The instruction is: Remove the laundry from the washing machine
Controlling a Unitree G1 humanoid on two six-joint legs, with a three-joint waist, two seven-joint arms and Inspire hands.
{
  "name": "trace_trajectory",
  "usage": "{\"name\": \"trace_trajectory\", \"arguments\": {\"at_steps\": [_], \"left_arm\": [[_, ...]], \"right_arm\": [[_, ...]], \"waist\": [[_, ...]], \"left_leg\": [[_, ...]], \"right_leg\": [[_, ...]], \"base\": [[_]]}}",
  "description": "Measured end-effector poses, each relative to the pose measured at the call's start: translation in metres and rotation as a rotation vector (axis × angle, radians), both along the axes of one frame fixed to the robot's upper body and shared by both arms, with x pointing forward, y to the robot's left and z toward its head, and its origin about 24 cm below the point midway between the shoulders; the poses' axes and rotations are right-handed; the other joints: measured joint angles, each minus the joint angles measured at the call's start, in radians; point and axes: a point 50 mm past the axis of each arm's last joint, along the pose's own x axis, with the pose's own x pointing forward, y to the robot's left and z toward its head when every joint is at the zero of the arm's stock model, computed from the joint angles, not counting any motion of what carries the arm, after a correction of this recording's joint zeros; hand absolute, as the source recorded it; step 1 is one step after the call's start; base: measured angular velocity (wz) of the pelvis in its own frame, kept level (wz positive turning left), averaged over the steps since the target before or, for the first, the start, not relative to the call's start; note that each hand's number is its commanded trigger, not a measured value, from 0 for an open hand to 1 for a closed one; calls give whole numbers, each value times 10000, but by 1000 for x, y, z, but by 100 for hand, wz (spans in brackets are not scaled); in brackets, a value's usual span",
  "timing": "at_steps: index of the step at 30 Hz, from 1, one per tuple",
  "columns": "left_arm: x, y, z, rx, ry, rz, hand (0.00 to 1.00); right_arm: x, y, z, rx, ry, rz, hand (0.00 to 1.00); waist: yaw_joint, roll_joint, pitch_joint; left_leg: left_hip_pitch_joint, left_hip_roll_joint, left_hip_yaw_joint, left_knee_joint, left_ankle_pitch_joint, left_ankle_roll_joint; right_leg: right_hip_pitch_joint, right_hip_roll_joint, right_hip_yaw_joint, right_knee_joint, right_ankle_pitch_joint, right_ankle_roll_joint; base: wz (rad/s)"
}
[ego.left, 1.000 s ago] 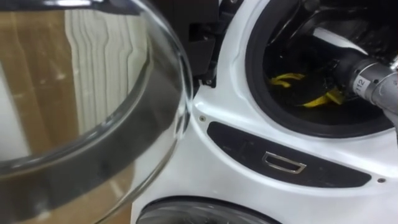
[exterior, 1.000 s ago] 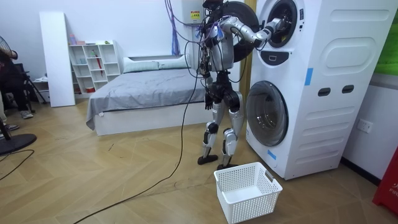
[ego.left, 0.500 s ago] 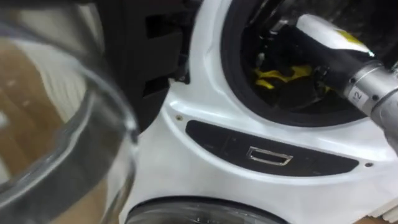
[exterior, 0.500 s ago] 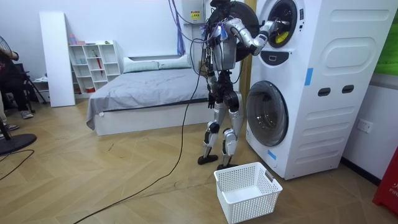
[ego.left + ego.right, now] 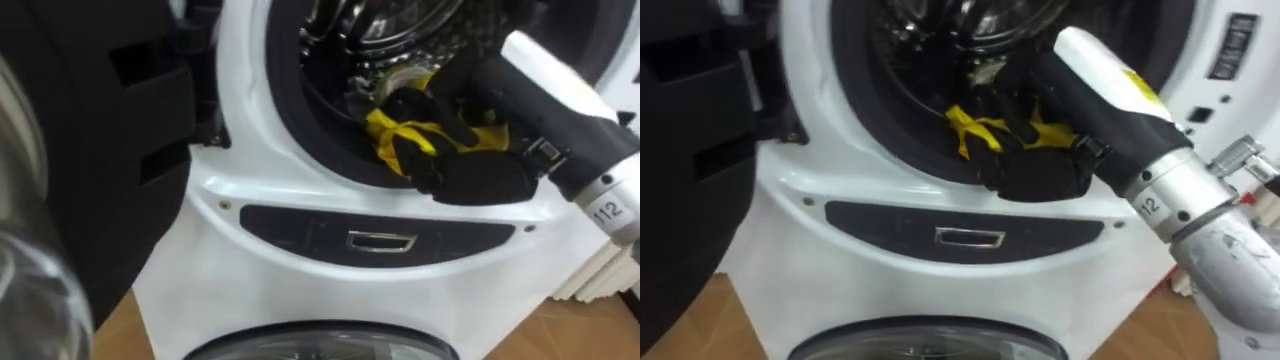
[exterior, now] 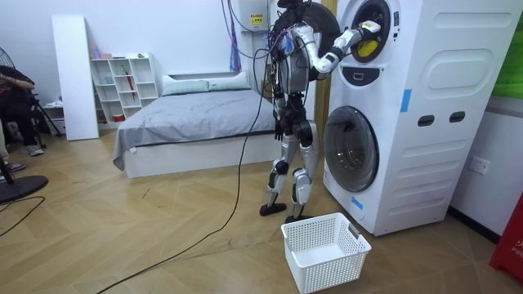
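At nine o'clock in the eye views the open door [image 5: 70, 170] is showing its dark inner side. A second ago its glass bowl was filling that side, so I'm reading the change as the head's own swing. Moving right, the white front of the washing machine [image 5: 240, 225] is coming across, with the dark strip [image 5: 300, 228] and its small metal handle [image 5: 380, 241] sitting at six o'clock below the drum opening [image 5: 375, 35]. At the opening's six o'clock lip the yellow garment [image 5: 392, 128] is lying half out over the rubber seal, whereas half a second ago it was deeper in the drum. My right hand [image 5: 470, 165] is coming in from three o'clock with its black fingers curling round that garment and gripping it. It has drawn back toward the rim since the earlier frame, bringing the cloth along. In the room view the robot is standing upright in front of the stacked machine, arm raised to the upper drum and elbow bending more than before. The white basket [image 6: 321, 251] is waiting on the floor near its feet.
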Motion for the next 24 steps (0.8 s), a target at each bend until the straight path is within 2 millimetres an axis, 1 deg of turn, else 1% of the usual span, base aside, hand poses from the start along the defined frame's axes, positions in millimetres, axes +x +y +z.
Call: {"name": "trace_trajectory", "arguments": {"at_steps": [2, 4, 5, 7, 10, 11, 12, 14, 15, 16, 17, 19, 21, 22, 24], "left_arm": [[-6, 0, 0, 13, 90, 128, 0], [-9, 1, 1, 56, 62, 334, 0], [-10, 2, 1, 91, -30, 445, 0], [-11, 4, 2, 154, -145, 520, 0], [-10, 6, 3, 372, -375, 459, 0], [-9, 6, 4, 427, -470, 463, 0], [-9, 6, 4, 419, -482, 465, 0], [-8, 5, 3, 401, -499, 458, 0], [-9, 5, 3, 403, -472, 468, 0], [-8, 5, 3, 402, -484, 475, 0], [-8, 6, 3, 416, -500, 466, 0], [-7, 7, 3, 462, -464, 369, 0], [-9, 8, 4, 517, -339, 401, 0], [-10, 8, 4, 521, -294, 422, 0], [-10, 9, 4, 510, -272, 417, 0]], "right_arm": [[-2, -4, 1, 573, 43, 186, 100], [-5, -11, -1, 1154, 121, 204, 100], [-8, -14, -3, 1450, 194, 210, 100], [-10, -18, -6, 1882, 323, 248, 100], [-16, -28, -10, 2192, 191, -180, 100], [-19, -33, -11, 2369, 163, -378, 100], [-22, -36, -13, 2556, 130, -508, 100], [-24, -38, -16, 2742, 109, -633, 100], [-25, -38, -17, 2785, 47, -683, 100], [-26, -39, -17, 2818, 24, -699, 100], [-28, -41, -18, 2896, -27, -785, 100], [-34, -45, -18, 3017, -143, -1036, 100], [-44, -56, -20, 3296, -261, -1550, 100], [-46, -58, -22, 3363, -191, -1719, 100], [-49, -70, -32, 3480, 192, -2459, 100]], "waist": [[-114, -6, 0], [-137, -22, -4], [-173, -28, -3], [-268, -21, 9], [-520, -55, 14], [-677, -77, 27], [-712, -79, 29], [-720, -57, 40], [-774, -19, 60], [-825, 21, 66], [-880, 72, 58], [-905, 79, 51], [-950, 88, 38], [-980, 92, 40], [-1287, 108, 39]], "left_leg": [[-7, 5, 54, -2, 0, 0], [8, 11, 184, -4, -2, -2], [18, 11, 342, -6, -3, -3], [-7, 14, 359, -32, -4, -5], [-111, 13, 362, -39, -31, -43], [-188, 9, 383, -47, -43, -54], [-212, 8, 560, -60, -47, -54], [-193, 15, 750, -63, -51, -52], [-179, 43, 882, -65, -108, -47], [-173, 72, 913, -65, -162, -26], [-154, 132, 1023, -60, -271, 12], [-124, 175, 1298, -65, -326, -1], [-86, 232, 1758, -81, -382, -58], [-63, 255, 1900, -77, -400, -81], [17, 314, 2360, -50, -451, -150]], "right_leg": [[-6, 2, 3, -2, 11, 1], [-26, 14, 24, -4, 30, -4], [-63, 17, 43, -7, 50, 0], [-98, 21, 51, -12, 77, 0], [-201, 24, 76, 3, 89, 12], [-278, 35, 138, 2, 102, 29], [-398, 95, 415, 24, 130, 46], [-404, 149, 619, 14, 210, 54], [-413, 179, 648, 10, 246, 53], [-414, 220, 677, 7, 261, 57], [-424, 309, 765, 10, 278, 61], [-537, 424, 1039, 35, 305, 72], [-589, 591, 1462, 30, 425, 55], [-587, 628, 1522, 29, 447, 40], [-594, 780, 1842, 55, 492, 0]], "base": [[2], [-6], [-5], [-2], [8], [0], [-10], [-32], [-27], [-18], [-23], [-36], [-57], [-59], [-47]]}}
